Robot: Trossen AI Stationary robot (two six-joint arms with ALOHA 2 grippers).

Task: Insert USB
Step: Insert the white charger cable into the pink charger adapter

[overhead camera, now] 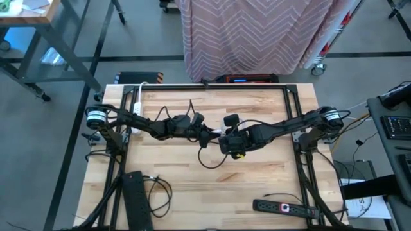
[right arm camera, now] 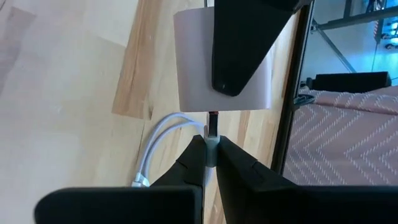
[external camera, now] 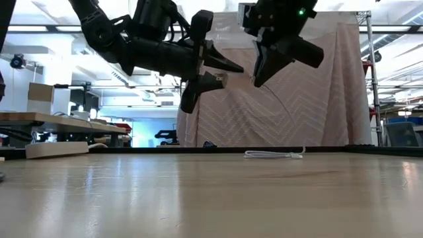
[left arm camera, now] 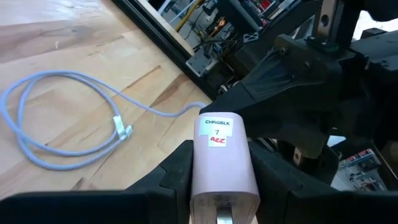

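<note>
1. The left gripper, raised above the middle of the table, has its fingers clamped on the white charger block.
2. The right gripper, fingers pinched together on the USB plug, holds it at the block's face.
3. Keep the plug square to the port and push straight; a tilt would likely jam it.
4. The white cable trails slack to the table.

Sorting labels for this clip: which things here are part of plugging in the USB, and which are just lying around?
In the job:
charger, held by the left tool
USB plug, pinched in the right tool
white cable

Lying about:
white power strip
black power strips and
pink cloth
</note>
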